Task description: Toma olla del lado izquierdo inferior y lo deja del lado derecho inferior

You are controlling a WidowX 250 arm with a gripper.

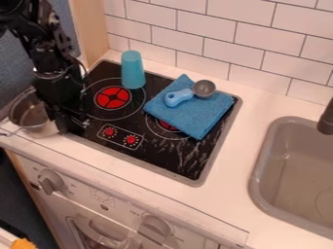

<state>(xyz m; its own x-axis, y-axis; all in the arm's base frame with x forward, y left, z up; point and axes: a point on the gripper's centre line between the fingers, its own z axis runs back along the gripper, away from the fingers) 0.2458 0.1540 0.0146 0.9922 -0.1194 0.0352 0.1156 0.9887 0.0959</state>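
Observation:
The gripper hangs low at the left, over the lower left edge of the black stove top and right up against the right side of the pot. That metal pot stands on the white counter left of the stove, its opening facing up and partly hidden by the arm. A thin handle points from it toward the lower left. Whether the gripper holds the pot wall is unclear.
On the stove are a blue cup at the back and a folded blue cloth bearing a blue-handled metal scoop. A grey sink with a dark faucet lies right; a tiled wall rises behind.

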